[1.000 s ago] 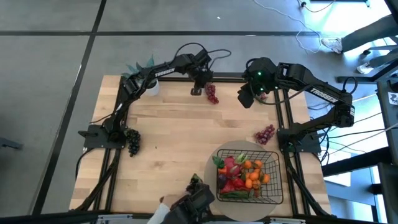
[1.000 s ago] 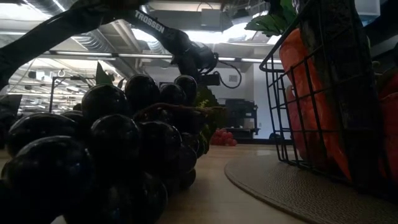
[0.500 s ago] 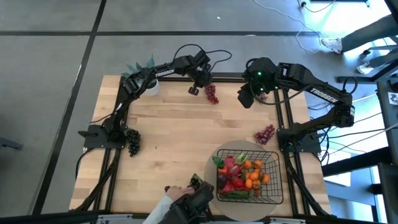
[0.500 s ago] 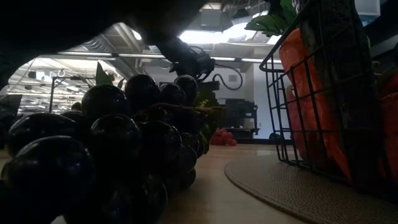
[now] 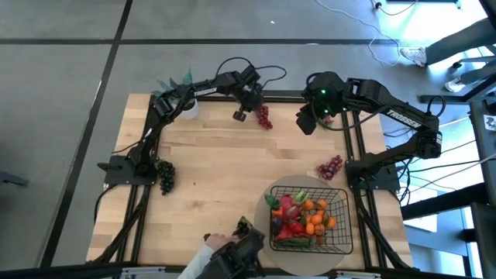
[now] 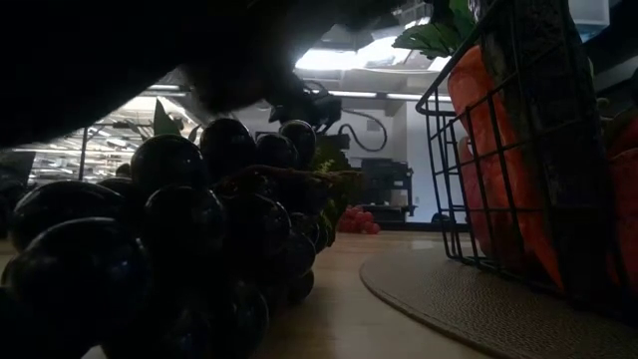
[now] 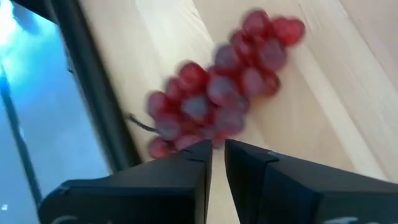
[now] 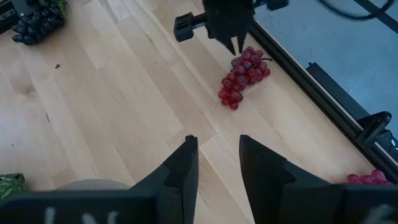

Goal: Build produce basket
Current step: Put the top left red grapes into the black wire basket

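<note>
A bunch of red grapes lies on the wooden table by its far edge. My left gripper slants down over the bunch's end nearest that edge, its fingers shut to a thin slit with nothing between them. My right gripper hangs open and empty above the table's far right. The black wire basket with several toy fruits stands on a round mat near the right front. My left gripper comes at the red grapes from above at a slant, fingertips right at the bunch's end beside the table's far rail. I cannot tell whether they touch the grapes. The bunch lies flat on the table.
Purple grapes lie at the right edge and dark grapes at the left. A person's hand reaches in at the near edge by another dark bunch. A green potted plant stands at the far left corner.
My left gripper has rolled about its own axis and sunk a little toward the red grapes. A person's hand has come in over the dark grapes at the table's near edge and darkens the top of the low view.
</note>
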Controlling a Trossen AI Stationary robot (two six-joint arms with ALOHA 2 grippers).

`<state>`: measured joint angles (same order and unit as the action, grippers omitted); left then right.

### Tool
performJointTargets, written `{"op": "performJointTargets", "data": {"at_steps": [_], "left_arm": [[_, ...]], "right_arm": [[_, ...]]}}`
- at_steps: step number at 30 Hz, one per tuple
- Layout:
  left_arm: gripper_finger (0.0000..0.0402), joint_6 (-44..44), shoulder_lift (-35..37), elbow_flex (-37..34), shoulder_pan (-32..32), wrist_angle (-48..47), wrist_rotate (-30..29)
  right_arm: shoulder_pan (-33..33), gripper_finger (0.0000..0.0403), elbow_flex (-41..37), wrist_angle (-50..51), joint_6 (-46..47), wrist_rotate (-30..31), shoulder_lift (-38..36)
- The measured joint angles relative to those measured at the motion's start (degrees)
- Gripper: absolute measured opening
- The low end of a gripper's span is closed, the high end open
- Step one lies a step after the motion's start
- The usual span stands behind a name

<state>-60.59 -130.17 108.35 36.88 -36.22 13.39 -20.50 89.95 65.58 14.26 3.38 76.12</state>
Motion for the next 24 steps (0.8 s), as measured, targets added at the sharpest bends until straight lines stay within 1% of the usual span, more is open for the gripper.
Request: {"op": "performJointTargets", "data": {"at_steps": [4, 8, 15, 17, 20, 24], "left_arm": [[0.0028, -1.9, -0.01, -2.92, -0.29, 1.25, -1.75], [0.0023, -2.61, -0.02, -3.41, -0.92, 5.13, -4.82], [0.0005, -2.57, -0.02, -3.48, -2.31, 4.19, -9.68], [0.0001, -2.58, -0.02, -3.49, -2.68, 4.06, -10.17], [0.0006, -2.27, -0.02, -3.49, -3.14, 4.14, -10.73], [0.0014, -0.99, -0.02, -3.47, -3.25, 4.71, -13.51]], "right_arm": [[0.0, 0.0103, 0.01, 0.0, 0.0, 0.01, 0.01], [-0.02, 0.0103, 0.01, 0.0, 0.0, 0.01, 0.0], [-0.02, 0.0103, 0.01, 0.01, 0.07, 0.02, 0.0], [-0.02, 0.0103, 0.0, 0.02, 0.1, 0.02, 0.0], [-0.02, 0.0103, 0.0, 0.02, 0.17, 0.02, 0.0], [-0.02, 0.0103, 0.01, 0.02, 0.17, 0.0, 0.0]]}}
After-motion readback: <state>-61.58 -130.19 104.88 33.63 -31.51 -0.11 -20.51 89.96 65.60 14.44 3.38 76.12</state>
